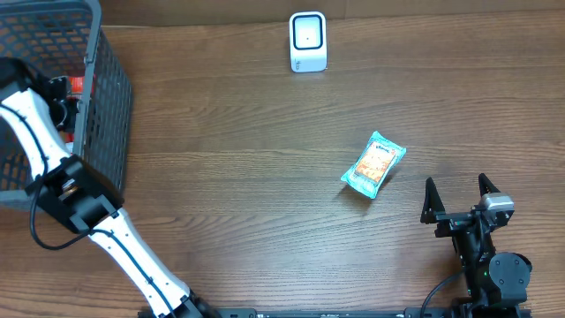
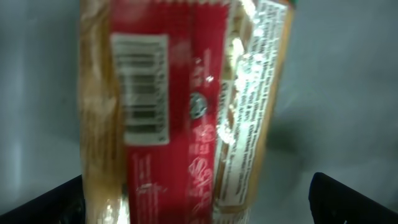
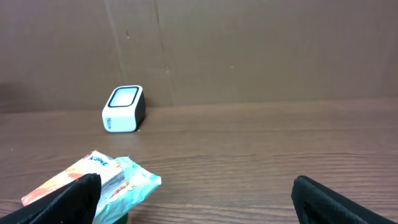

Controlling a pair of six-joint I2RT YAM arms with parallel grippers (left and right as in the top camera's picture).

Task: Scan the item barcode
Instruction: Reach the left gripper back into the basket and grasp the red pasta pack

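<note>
1. Your left gripper (image 2: 199, 208) is down in the basket (image 1: 110, 97) with its jaws apart. A red packet (image 2: 186, 124) lies just ahead and reaches in between the fingers, unclamped. Its barcode (image 2: 140, 87) faces the wrist camera.
2. The scanner (image 1: 308, 41) stands far ahead and to the left of your right gripper (image 1: 456, 185).
3. The teal pack (image 1: 373, 164) lies on the table (image 1: 221, 177), near the right gripper, ahead and to its left.
4. Your right gripper's jaws are wide apart, holding nothing.
</note>
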